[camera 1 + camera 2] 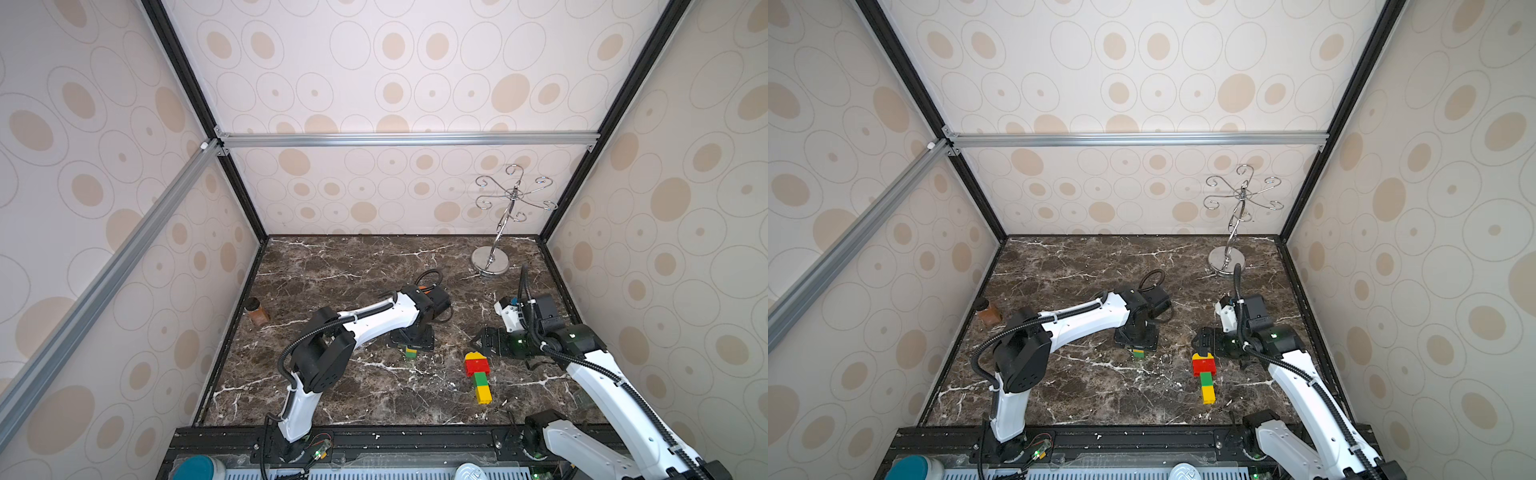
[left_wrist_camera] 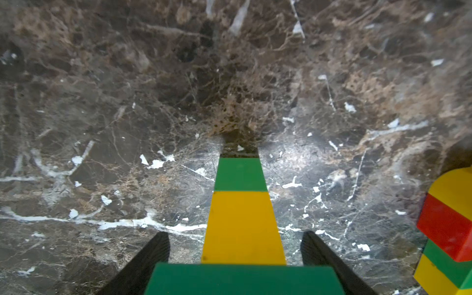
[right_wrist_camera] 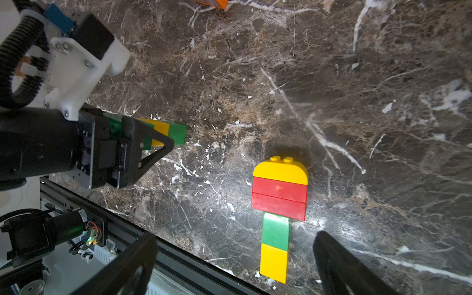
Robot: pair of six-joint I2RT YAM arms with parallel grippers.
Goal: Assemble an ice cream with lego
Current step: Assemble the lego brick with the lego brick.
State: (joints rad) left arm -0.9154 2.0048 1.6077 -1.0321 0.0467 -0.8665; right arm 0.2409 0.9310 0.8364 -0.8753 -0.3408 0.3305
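Observation:
A small lego stack (image 2: 242,222) of green, yellow and green bricks stands upright on the marble table (image 1: 332,270). My left gripper (image 2: 236,245) points down over it, open, with a finger (image 2: 158,251) on each side and a gap to the yellow brick. Both top views show this stack (image 1: 411,353) (image 1: 1138,353) under the left gripper (image 1: 411,345) (image 1: 1137,343). A lego ice cream (image 3: 279,194) lies flat: yellow dome, two red bricks, green and yellow stick. My right gripper (image 3: 233,237) hovers open above its dome end, holding nothing. The ice cream (image 1: 478,376) lies in front of the right gripper (image 1: 478,343).
A brown jar (image 1: 258,313) lies near the left wall. A chrome hook stand (image 1: 492,259) stands at the back right. An orange lego piece (image 3: 212,3) shows at the edge of the right wrist view. The black front rail (image 1: 415,434) runs along the table's near edge.

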